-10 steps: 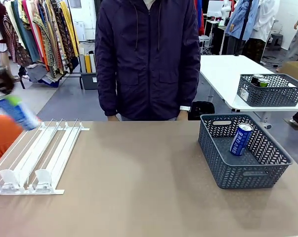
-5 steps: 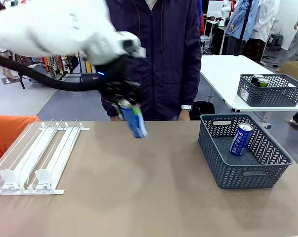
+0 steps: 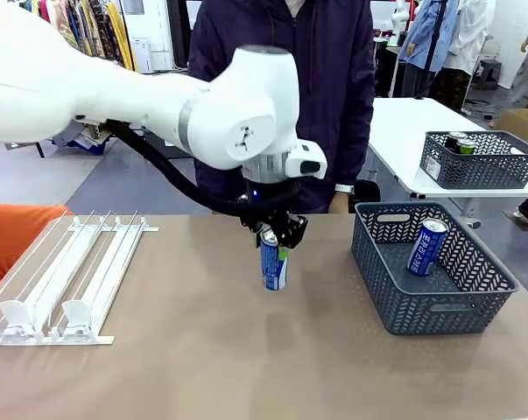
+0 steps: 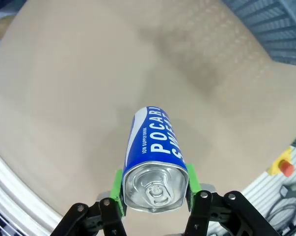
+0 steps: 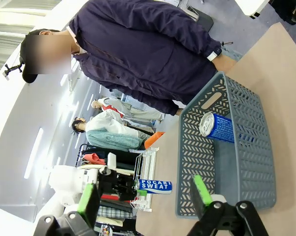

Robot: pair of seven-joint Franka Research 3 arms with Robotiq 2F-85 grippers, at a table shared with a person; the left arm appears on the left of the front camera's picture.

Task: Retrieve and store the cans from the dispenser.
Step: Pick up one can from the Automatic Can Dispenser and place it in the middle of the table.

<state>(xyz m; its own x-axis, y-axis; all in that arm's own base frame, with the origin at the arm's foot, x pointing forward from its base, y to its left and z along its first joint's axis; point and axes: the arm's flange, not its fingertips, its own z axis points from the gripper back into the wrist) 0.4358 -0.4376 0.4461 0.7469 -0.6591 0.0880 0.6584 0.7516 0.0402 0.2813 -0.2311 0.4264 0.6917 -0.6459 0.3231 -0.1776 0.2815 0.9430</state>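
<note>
Stored: one blue can leans inside the grey mesh basket | In transit: left pincer clamped on a second blue can by its top, above the surface mid-way between dispenser and basket | Right pincer: spread, empty | Dispenser rails look bare | Left: drop the held can in.

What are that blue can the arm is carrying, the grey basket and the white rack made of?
The blue can looks like thin aluminium: bare silvery top with a pull tab, glossy printed wall. The grey basket seems moulded plastic, matt, with a regular lattice of holes. The white rack appears to be plastic too, white and partly clear rails, though metal cannot be ruled out.
</note>
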